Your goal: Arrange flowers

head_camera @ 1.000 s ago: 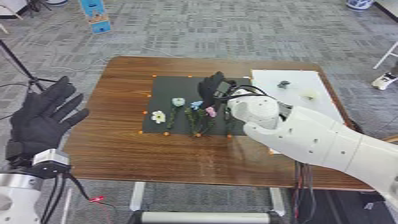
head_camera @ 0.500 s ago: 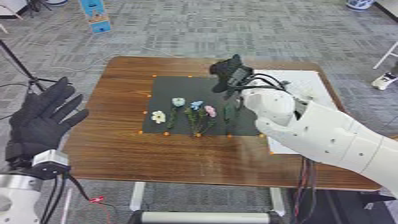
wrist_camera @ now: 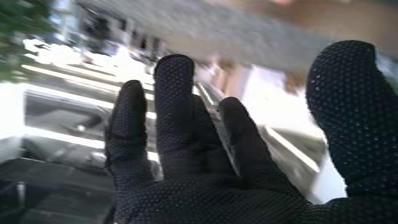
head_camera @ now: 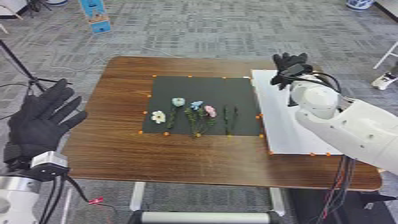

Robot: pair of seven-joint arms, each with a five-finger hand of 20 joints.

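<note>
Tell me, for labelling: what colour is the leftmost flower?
White flower, yellowish centre; the head view shows it best.

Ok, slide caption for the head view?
Flowers lie in a row on the dark mat, the open right hand at the white sheet's far edge, the open left hand beside the table.

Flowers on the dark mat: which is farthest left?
The white flower with the yellow centre; the pale turquoise bloom, blue bloom and pink bloom lie to its right on the mat.

No text, label, brand, number or sign can be read
</note>
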